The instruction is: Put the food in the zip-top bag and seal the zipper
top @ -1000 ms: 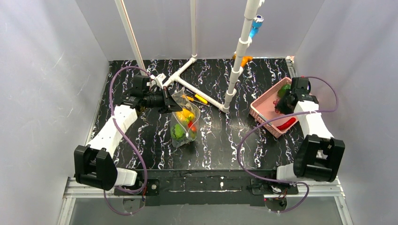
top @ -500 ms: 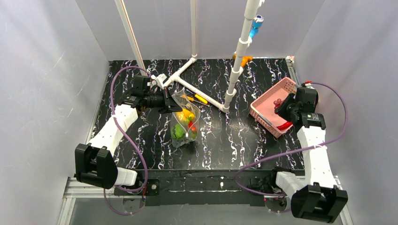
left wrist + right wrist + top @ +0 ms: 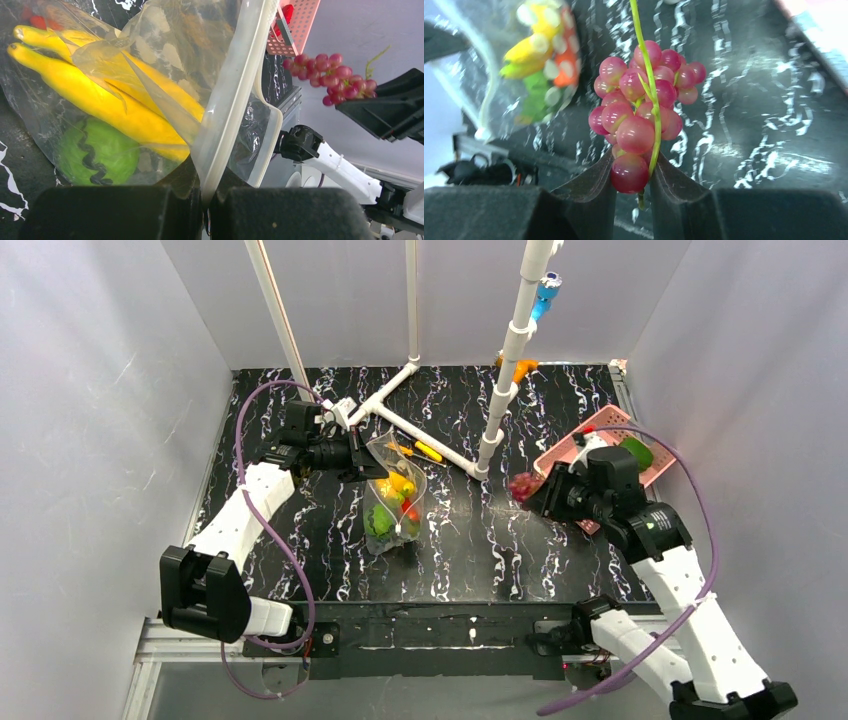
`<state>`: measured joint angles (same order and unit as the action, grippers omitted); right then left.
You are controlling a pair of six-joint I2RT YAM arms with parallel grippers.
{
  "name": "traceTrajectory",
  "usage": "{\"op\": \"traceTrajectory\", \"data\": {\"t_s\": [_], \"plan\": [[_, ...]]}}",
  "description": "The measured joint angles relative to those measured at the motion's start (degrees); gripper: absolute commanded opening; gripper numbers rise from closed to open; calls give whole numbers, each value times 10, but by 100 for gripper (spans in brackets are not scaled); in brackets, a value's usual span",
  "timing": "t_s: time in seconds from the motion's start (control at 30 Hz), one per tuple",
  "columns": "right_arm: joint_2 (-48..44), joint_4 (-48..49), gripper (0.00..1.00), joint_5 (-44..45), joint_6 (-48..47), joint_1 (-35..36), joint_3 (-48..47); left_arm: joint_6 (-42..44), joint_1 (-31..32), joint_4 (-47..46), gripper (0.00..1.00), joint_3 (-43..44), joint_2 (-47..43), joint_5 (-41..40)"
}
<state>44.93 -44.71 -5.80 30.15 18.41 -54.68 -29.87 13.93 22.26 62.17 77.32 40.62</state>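
Top external view, middle left: left gripper (image 3: 362, 462) clamped shut on the mouth edge of the zip-top bag (image 3: 392, 502), with the bag hanging toward the lower part of the frame over the black marbled table (image 3: 470, 550). Inside the bag, yellow, orange, red and green food.

Right of centre: right gripper (image 3: 535, 490) closed on a bunch of dark red grapes (image 3: 522, 486), held in the air between the bag and the pink basket (image 3: 570, 455), well apart from the bag. In the basket's far right corner, one green fruit (image 3: 636, 452). Just behind the bag, two small tools (image 3: 420, 450) lying beside a white pipe frame (image 3: 500, 390).

Left wrist view, bottom centre: zipper (image 3: 235, 90) pinched between the dark pads and running up the middle of the frame. Left of it, through the clear plastic, yellow bananas (image 3: 100, 95) lying over a round green fruit with dark wavy stripes (image 3: 97, 157).

Right wrist view: grapes seen close at centre, lowest berries squeezed between both fingers, thin green stem running up to the top edge. Bag blurred in the upper left.
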Motion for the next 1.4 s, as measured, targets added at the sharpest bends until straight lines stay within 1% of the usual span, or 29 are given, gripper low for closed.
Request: {"op": "traceTrajectory", "data": {"t_s": [0.1, 0.27, 0.33, 0.43, 0.6, 0.93, 1.2, 1.4], "plan": [[18, -16, 1, -17, 17, 55, -29, 3, 2, 0, 0, 0, 0, -2], [57, -16, 1, -21, 42, 214, -61, 9, 2, 0, 0, 0, 1, -6], [85, -17, 1, -20, 47, 276, -98, 11, 2, 0, 0, 0, 1, -8], [126, -10, 1, -28, 55, 323, -166, 15, 3, 0, 0, 0, 1, -10], [178, 33, 1, -62, 59, 336, -243, 19, 7, 0, 0, 0, 1, -12], [307, 72, 1, -116, 57, 337, -327, 24, 9, 0, 0, 0, 0, -13], [376, 81, 1, -110, 51, 337, -372, 24, 12, 0, 0, 0, -1, -13], [413, 84, 1, -85, 35, 333, -378, 24, 12, -8, 0, -6, -5, -11]]}}
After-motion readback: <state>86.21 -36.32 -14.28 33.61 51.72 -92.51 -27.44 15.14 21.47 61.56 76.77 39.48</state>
